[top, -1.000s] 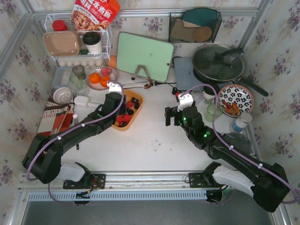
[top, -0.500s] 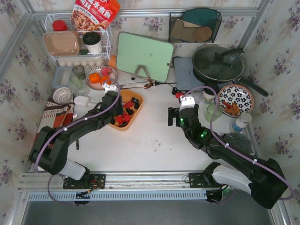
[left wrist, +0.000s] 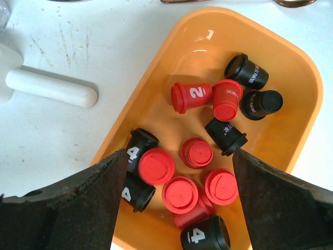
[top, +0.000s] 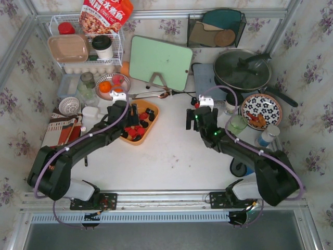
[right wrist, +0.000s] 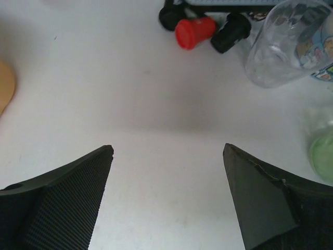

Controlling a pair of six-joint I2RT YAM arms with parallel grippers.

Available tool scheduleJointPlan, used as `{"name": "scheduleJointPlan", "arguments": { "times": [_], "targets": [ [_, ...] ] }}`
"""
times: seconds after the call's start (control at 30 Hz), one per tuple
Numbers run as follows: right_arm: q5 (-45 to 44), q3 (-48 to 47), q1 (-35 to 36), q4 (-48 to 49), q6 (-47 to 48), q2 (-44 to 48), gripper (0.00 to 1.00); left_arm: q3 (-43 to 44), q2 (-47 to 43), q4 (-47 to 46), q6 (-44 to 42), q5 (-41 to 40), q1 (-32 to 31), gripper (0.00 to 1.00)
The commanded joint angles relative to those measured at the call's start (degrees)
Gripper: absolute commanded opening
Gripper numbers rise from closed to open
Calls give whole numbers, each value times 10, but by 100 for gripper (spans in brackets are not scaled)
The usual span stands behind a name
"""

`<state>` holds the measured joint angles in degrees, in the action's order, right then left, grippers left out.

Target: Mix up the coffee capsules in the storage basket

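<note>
The orange storage basket (top: 154,111) lies left of the table's middle, with several red and black coffee capsules (top: 139,125) in it. In the left wrist view the basket (left wrist: 200,44) takes up the centre and right of the frame. Red capsules (left wrist: 179,194) cluster at its near end, and black ones (left wrist: 248,73) lie at the far end and along the near side. My left gripper (top: 126,121) hangs open over that near end, its fingers either side of the red cluster (left wrist: 179,152) and gripping nothing. My right gripper (top: 192,121) is open over bare table (right wrist: 167,147), to the right of the basket.
Beyond the right gripper, a red capsule-like piece (right wrist: 193,31) and a black piece (right wrist: 229,32) lie beside a clear glass (right wrist: 283,44). A white handle (left wrist: 52,88) lies left of the basket. Behind are a bowl of oranges (top: 110,86), a green board (top: 158,62) and a pan (top: 242,70).
The left gripper has opened wider over the basket's near end and shifted slightly left. The right arm has swung its gripper farther back on the table, still open.
</note>
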<state>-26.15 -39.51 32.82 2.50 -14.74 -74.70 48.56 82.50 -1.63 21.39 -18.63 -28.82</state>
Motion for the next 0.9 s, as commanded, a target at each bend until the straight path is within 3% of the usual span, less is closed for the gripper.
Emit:
{"name": "scheduleJointPlan", "arguments": {
  "times": [0.0, 0.13, 0.3, 0.4, 0.67, 0.87],
  "targets": [
    [58, -40, -56, 64, -5, -59, 92, -12, -39, -24, -8, -2, 1, 84],
    [94, -99, -87, 100, 28, -133, 81, -33, -76, -44, -16, 11, 0, 83],
    [76, -201, -98, 118, 61, -249, 74, -40, -100, -31, -16, 21, -1, 83],
    [63, -266, -104, 102, 65, -315, 64, -45, -103, -32, -20, 26, -2, 83],
    [46, -373, -112, 69, 49, -423, 61, -57, -105, -43, -29, 36, -3, 83],
    [54, -394, -121, 45, 2, -443, 61, -68, -106, -51, -32, 38, -3, 83]
  ]
}}
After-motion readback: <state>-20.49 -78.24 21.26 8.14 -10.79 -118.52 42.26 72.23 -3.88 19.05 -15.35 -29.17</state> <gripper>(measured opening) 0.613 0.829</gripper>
